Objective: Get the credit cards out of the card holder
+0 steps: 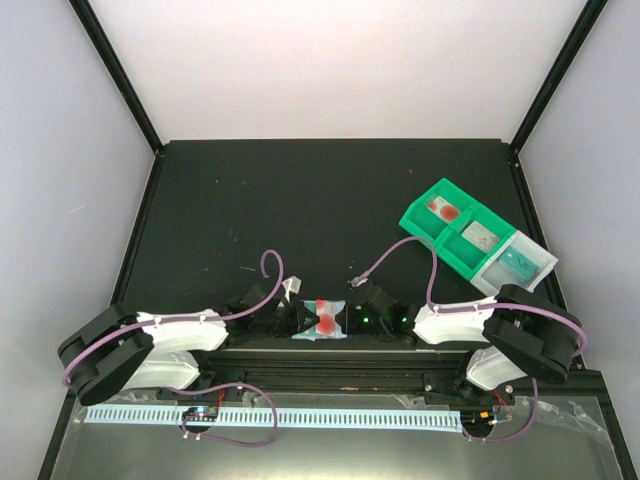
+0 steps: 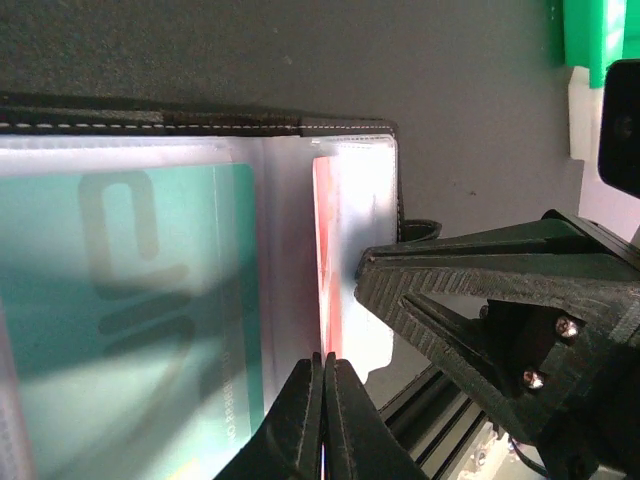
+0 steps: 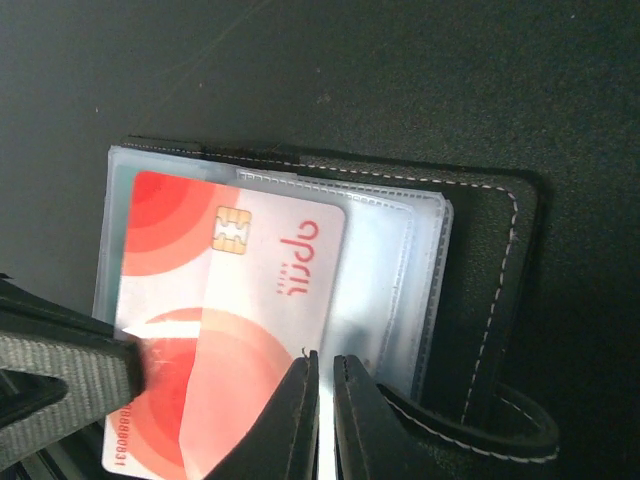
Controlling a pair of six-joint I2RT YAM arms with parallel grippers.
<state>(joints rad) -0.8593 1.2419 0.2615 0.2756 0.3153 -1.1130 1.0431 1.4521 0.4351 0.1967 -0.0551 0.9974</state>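
Left gripper (image 2: 323,360) pinched shut on edge of white-and-red card (image 3: 230,290); right gripper (image 3: 325,360) narrow, nipping clear pocket of open card holder (image 3: 480,260). Teal card (image 2: 150,300) pocketed.

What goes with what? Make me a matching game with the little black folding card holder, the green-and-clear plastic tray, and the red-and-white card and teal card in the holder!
Things:
1. black folding card holder
2. green-and-clear plastic tray
3. red-and-white plastic card
4. teal plastic card

Clues:
A. shows a gold chip
B. on the right side of the black table
C. has big darker lettering
D. lies open, front middle

Pairs: 1-D, 2-B, 3-A, 4-C
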